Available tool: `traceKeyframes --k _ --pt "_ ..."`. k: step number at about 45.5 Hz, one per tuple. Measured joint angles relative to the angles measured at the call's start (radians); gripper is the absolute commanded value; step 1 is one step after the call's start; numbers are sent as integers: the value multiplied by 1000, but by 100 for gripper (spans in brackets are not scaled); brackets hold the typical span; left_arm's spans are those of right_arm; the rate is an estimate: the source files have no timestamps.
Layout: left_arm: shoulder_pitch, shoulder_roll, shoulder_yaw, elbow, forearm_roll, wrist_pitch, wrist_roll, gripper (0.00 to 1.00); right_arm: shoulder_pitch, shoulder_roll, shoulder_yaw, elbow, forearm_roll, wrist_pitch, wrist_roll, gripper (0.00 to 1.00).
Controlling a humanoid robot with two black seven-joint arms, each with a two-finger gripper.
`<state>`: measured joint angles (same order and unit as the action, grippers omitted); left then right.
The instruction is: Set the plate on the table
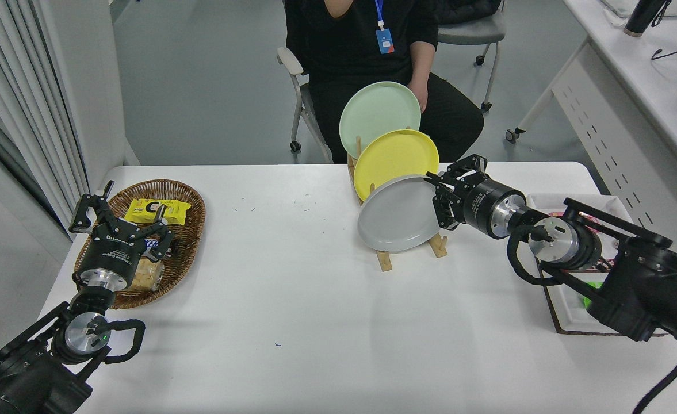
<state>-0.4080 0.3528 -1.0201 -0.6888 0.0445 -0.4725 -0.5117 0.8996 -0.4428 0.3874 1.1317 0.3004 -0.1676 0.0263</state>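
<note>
I have the right gripper (437, 198) pinched on the right-hand edge of the plate (397, 214), its fingers pressed onto the rim, so the grasp part looks done to me. The plate is tipped toward the camera at the front of the wooden rack (383, 260), its lower edge down by the rack's base pegs; I cannot tell whether it has cleared the slot or is touching the wood. The yellow plate (396, 155) and the pale green plate (377, 109) stand in the slots behind it, the yellow one just behind the grey rim. What I judge is left: lift the plate free of the pegs, carry it over a bare stretch of the table (292, 299) in front of the rack, lay it flat and let go. My left gripper (121, 221) sits parked at the lower left over the wicker basket (191, 230), fingers spread, holding nothing. A person (367, 34) sits at the far side.
</note>
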Motion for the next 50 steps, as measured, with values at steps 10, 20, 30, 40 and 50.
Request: traceKeyframes --k 10,20,30,40,50 --pt "0 0 0 0 0 0 -1 98 19 -22 7 32 13 -17 0 0" --pt "0 0 0 0 0 0 -1 98 65 -40 8 57 43 -39 1 0" --pt "0 0 0 0 0 0 -1 98 128 -57 1 75 89 -57 0 0" --pt "0 0 0 0 0 0 0 98 193 -77 -4 93 132 -71 0 0" --pt "0 0 0 0 0 0 0 98 240 -85 -9 102 156 -75 0 0"
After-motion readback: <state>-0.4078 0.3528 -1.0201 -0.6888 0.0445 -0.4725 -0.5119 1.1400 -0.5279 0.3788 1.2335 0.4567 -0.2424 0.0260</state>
